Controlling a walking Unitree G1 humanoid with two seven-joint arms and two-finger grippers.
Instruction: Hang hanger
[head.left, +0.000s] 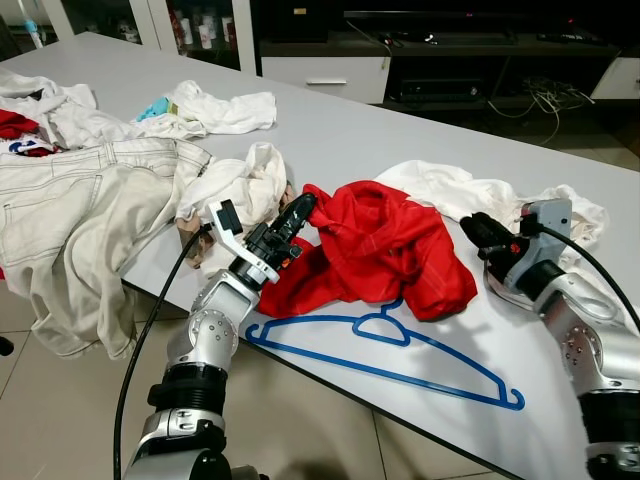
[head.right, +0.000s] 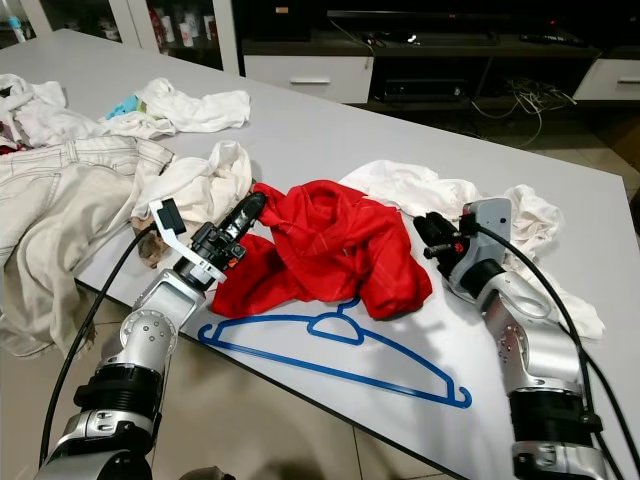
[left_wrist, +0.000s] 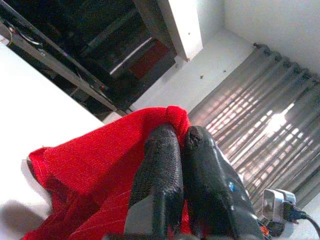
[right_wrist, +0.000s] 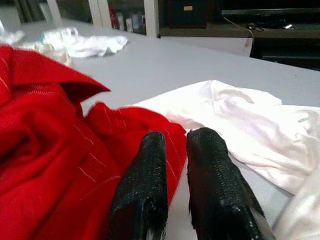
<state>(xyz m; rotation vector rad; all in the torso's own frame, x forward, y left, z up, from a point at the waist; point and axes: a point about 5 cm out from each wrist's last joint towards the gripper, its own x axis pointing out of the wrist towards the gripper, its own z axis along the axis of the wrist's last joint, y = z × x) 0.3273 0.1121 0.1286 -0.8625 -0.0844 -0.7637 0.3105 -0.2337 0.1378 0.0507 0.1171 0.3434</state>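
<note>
One blue hanger (head.left: 385, 352) lies flat on the white surface (head.left: 400, 130) near its front edge, its hook touching the crumpled red garment (head.left: 385, 245). The left gripper (head.left: 300, 212) has its fingers pinched together on the garment's left edge, apparently gripping a fold. The right gripper (head.left: 470, 228) rests closed and empty beside the garment's right side, against a white cloth (head.left: 450, 190).
</note>
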